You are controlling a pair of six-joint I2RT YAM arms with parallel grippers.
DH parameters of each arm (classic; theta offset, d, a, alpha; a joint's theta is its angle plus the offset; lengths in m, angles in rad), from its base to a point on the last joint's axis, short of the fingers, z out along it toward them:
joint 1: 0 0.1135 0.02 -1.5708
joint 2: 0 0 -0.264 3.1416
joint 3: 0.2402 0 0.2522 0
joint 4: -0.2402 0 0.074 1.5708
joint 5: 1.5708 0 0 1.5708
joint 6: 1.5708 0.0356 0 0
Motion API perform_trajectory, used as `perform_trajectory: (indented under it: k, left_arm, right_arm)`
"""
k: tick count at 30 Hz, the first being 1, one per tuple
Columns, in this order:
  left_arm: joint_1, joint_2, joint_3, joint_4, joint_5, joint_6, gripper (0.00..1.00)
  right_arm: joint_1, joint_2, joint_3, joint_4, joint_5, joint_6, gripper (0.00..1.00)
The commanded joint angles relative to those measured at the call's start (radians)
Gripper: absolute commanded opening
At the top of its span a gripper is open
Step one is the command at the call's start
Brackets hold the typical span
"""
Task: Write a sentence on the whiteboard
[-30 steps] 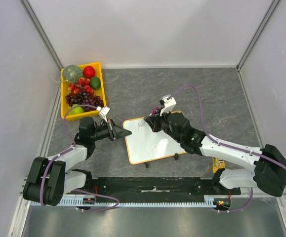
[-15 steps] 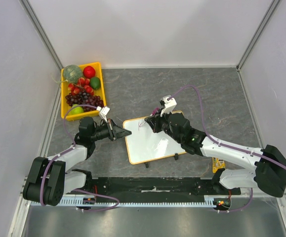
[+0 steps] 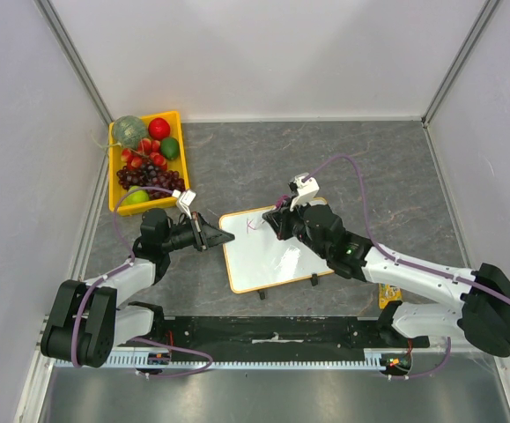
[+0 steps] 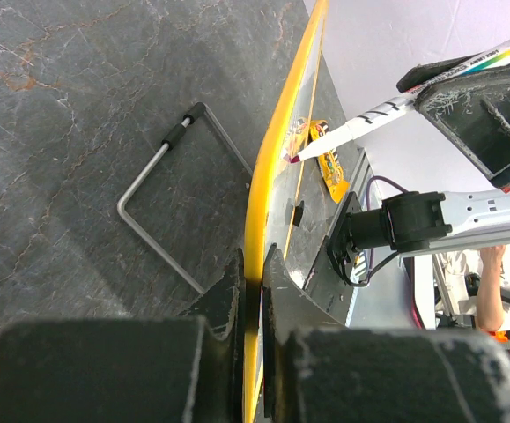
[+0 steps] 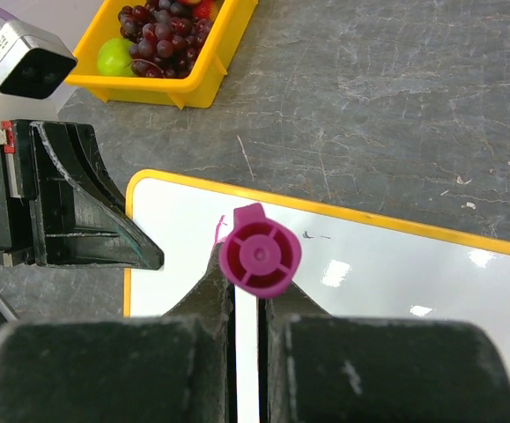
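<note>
1. Two claws met at one whiteboard [image 3: 277,256], which stood raised off the grey desk [image 3: 369,167] between the arms, with two black clips [image 3: 314,280] along its near edge.
2. The left claw [image 3: 212,238] was clamped on the board's left edge. In the left wrist view the orange-yellow frame sat pinched between both fingers [image 4: 226,295].
3. The right claw [image 3: 283,220] was closed on a marker [image 5: 259,256] with a magenta end, standing over the board's far-left corner.
4. From the left wrist the marker's white barrel slanted down to the white surface, but I could not tell whether the tip touched it.
5. Of the sentence [image 3: 253,226], only a small pink mark showed, just beside the marker and near the far edge.
6. A yellow tray [image 3: 185,154] of fruit [image 3: 149,167] sat at the desk's far left, apart from the board.
</note>
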Motion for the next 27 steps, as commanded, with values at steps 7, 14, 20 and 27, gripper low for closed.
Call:
perform_trajectory:
  k: [7, 14, 20, 27]
  left_arm:
    - [-0.006, -0.01, 0.007, -0.136, -0.098, 0.13, 0.02]
    - [-0.006, -0.009, 0.007, -0.137, -0.095, 0.127, 0.02]
    - [-0.006, -0.013, 0.004, -0.136, -0.095, 0.122, 0.02]
    - [-0.006, -0.016, 0.002, -0.137, -0.095, 0.122, 0.02]
  right_arm:
    - [-0.004, -0.028, 0.05, -0.015, 0.021, -0.023, 0.0]
    - [-0.006, -0.045, 0.079, -0.013, 0.057, -0.045, 0.0]
    - [-0.006, -0.005, 0.088, -0.01, 0.071, -0.045, 0.0]
    - [-0.008, 0.029, 0.068, -0.006, 0.087, -0.046, 0.0]
